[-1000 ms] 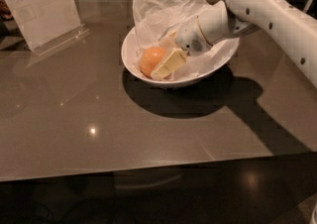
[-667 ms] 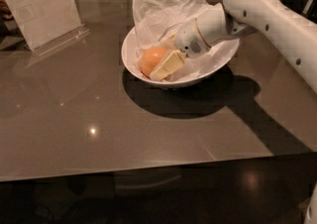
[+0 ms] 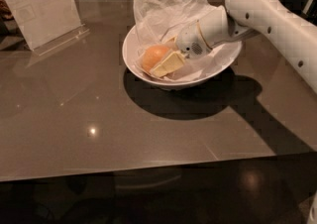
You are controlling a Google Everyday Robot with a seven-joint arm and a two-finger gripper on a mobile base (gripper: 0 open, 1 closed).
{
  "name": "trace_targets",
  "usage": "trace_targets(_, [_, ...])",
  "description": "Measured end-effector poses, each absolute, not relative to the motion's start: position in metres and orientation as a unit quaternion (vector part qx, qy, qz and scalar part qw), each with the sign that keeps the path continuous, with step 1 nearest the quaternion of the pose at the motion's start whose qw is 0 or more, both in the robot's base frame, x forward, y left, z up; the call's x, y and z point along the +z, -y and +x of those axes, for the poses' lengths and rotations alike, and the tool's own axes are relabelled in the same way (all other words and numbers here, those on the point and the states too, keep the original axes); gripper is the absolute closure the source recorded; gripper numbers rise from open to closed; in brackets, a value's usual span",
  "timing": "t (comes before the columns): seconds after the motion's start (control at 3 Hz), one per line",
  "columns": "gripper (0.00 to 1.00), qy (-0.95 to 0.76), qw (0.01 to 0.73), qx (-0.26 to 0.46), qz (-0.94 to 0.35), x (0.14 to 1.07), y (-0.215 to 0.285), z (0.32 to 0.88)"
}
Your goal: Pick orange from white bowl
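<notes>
The orange (image 3: 152, 54) lies in the white bowl (image 3: 143, 77), on crumpled white paper (image 3: 163, 12), at the bowl's left side. My gripper (image 3: 159, 60) reaches into the bowl from the right on the white arm (image 3: 267, 15). Its cream near finger (image 3: 168, 63) lies against the orange's front side. The far finger is mostly hidden behind the fruit. The gripper is closing on the orange, which sits just above the bowl's floor.
The bowl stands at the back centre of a dark glossy table (image 3: 99, 134). A clear acrylic sign stand (image 3: 42, 7) stands at the back left. The table's front edge runs along the lower part of the view.
The gripper has partly closed on the orange. The bowl has stayed in place.
</notes>
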State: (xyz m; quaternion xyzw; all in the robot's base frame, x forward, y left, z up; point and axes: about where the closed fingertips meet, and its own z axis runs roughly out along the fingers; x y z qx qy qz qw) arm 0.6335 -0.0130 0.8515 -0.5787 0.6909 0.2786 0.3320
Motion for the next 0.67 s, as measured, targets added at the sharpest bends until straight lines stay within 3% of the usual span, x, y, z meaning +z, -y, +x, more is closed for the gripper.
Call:
trace_targets(0.33, [0.88,-0.688,0.342,0.282,-0.574,0.856,0.015,0.632])
trace_targets(0.67, [1.00,-0.676,0.364,0.275,-0.578,0.876,0.016,0.627])
